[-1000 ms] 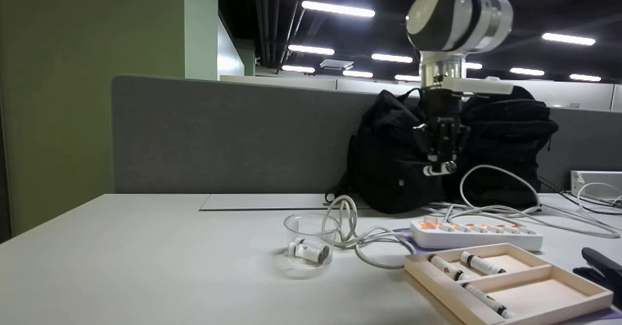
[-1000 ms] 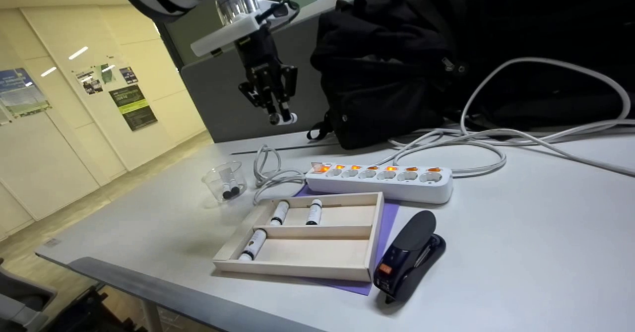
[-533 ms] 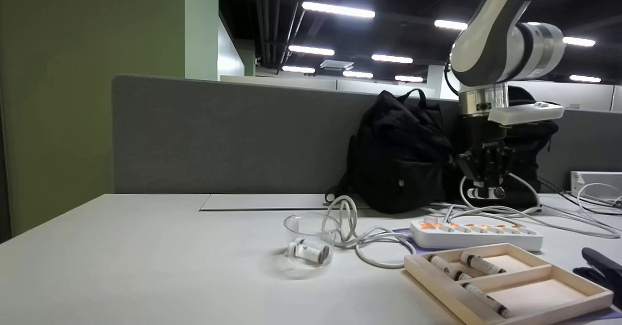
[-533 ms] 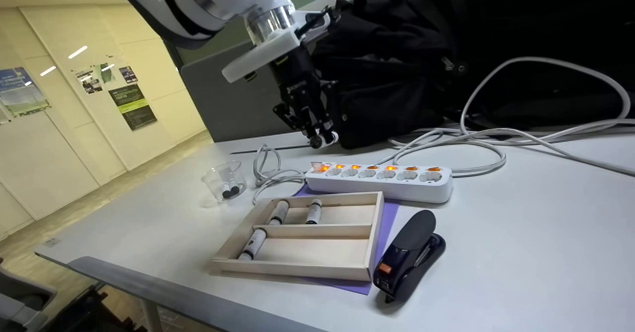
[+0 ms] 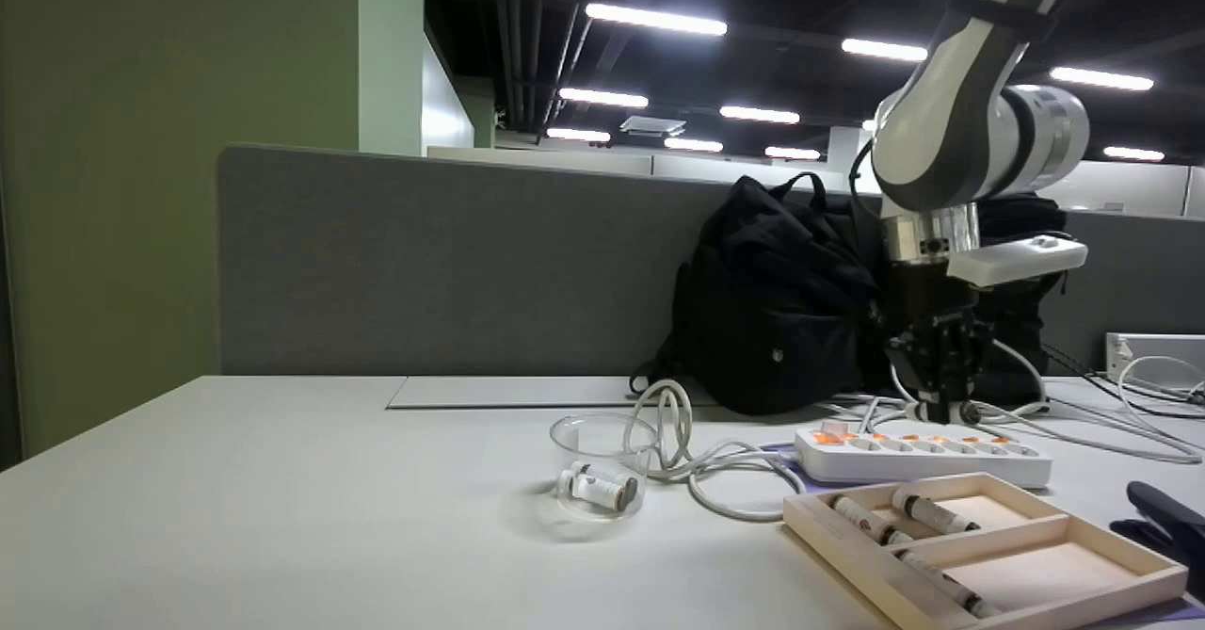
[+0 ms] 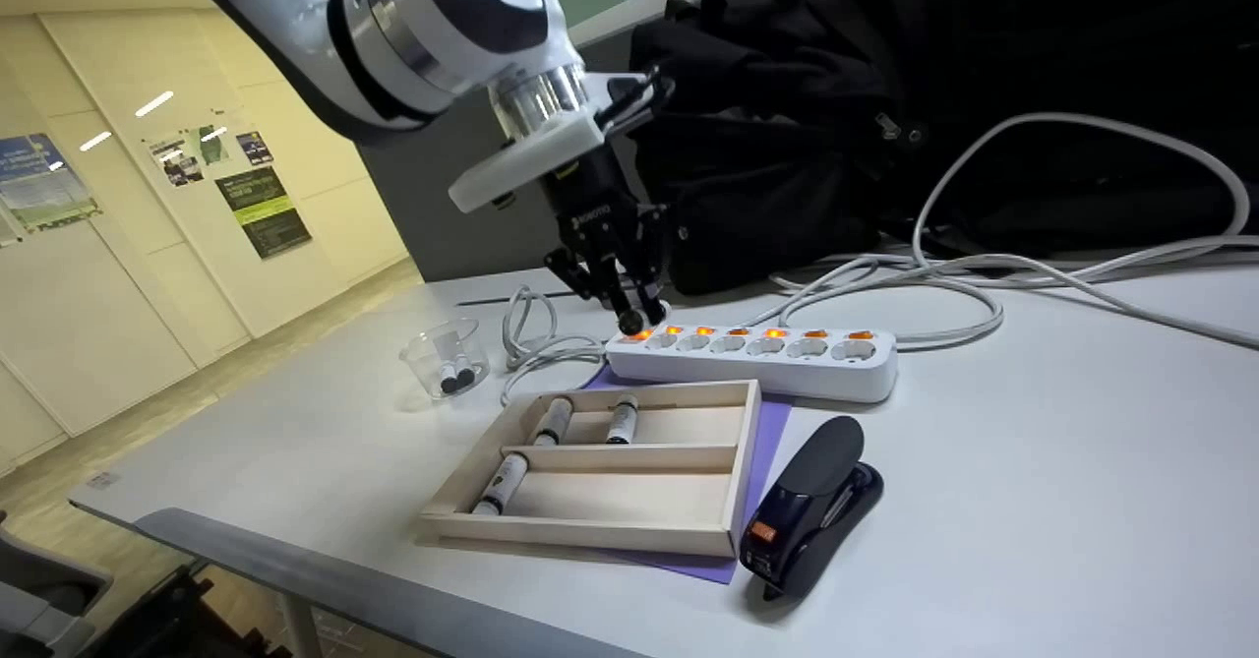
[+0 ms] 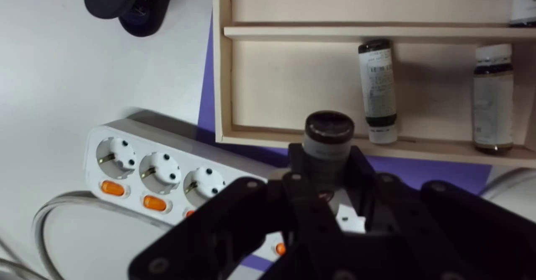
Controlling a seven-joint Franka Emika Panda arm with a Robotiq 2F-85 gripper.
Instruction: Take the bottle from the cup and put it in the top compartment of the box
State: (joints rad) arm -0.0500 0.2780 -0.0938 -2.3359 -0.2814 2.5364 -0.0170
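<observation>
My gripper (image 5: 944, 406) is shut on a small dark bottle (image 7: 328, 150) with a white label, held roughly level across the fingers. It also shows in another exterior view (image 6: 644, 314), low over the power strip, behind the box. The light-wood box (image 6: 629, 496) has two compartments in view. Its far compartment (image 7: 289, 79) holds two bottles lying down; one is the middle bottle (image 7: 379, 87). The near compartment holds one bottle (image 6: 504, 484) at its end. The clear cup (image 5: 602, 434) stands apart from the box, with two bottles (image 5: 598, 489) lying in it.
A white power strip (image 6: 767, 373) lies just behind the box, under the gripper. White cables (image 5: 673, 442) loop between cup and strip. A black stapler-like tool (image 6: 811, 510) lies beside the box. Black backpacks (image 5: 772, 329) stand against the grey partition (image 5: 452, 272).
The gripper has moved away from the cup's side toward the box and come down, lately almost straight down, with the bottle still held. Cup, box and their bottles have not moved.
</observation>
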